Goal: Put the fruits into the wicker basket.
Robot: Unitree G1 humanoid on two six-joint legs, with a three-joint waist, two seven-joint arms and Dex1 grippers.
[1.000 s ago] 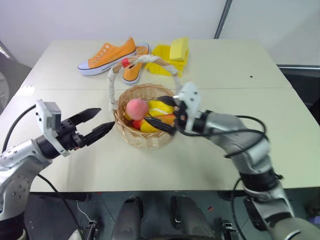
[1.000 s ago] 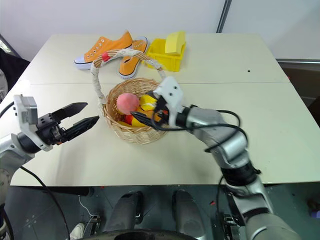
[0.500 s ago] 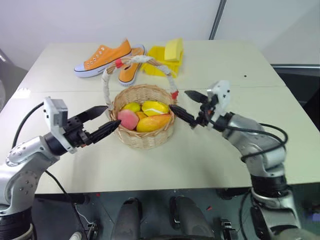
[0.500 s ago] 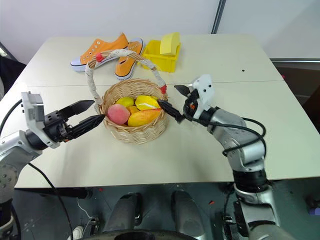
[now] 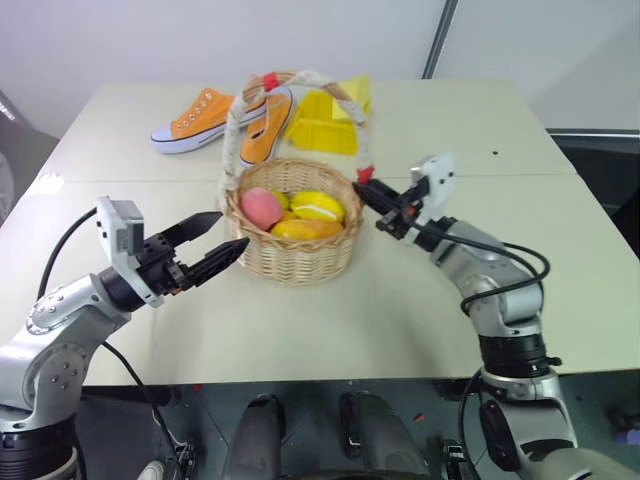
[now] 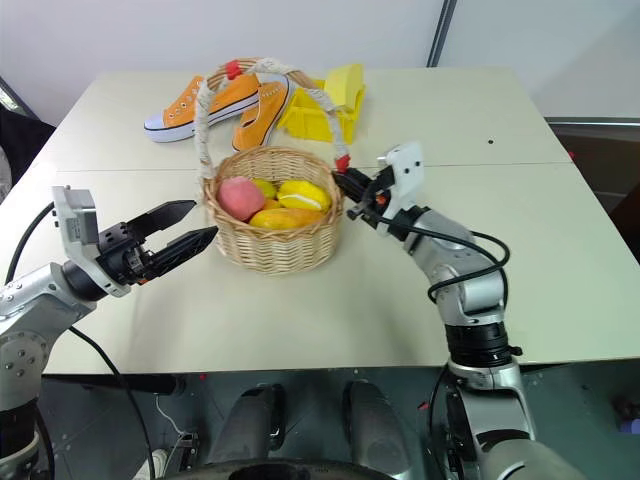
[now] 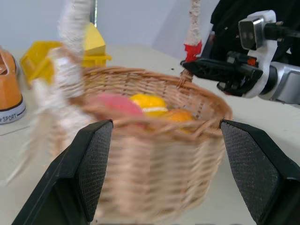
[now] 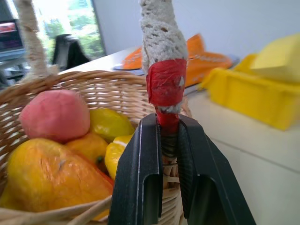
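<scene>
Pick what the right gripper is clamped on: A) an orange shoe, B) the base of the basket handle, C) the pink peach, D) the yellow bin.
B: the right gripper is shut on the red-wrapped end of the handle at the basket rim.

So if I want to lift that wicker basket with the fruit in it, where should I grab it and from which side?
Probably the top of the handle, from above: it arches high over the basket, centred, so the load should hang level. The right end effector is shut on the handle's base by the red tie, off to one side; lifting there would likely tip the fruit.
</scene>
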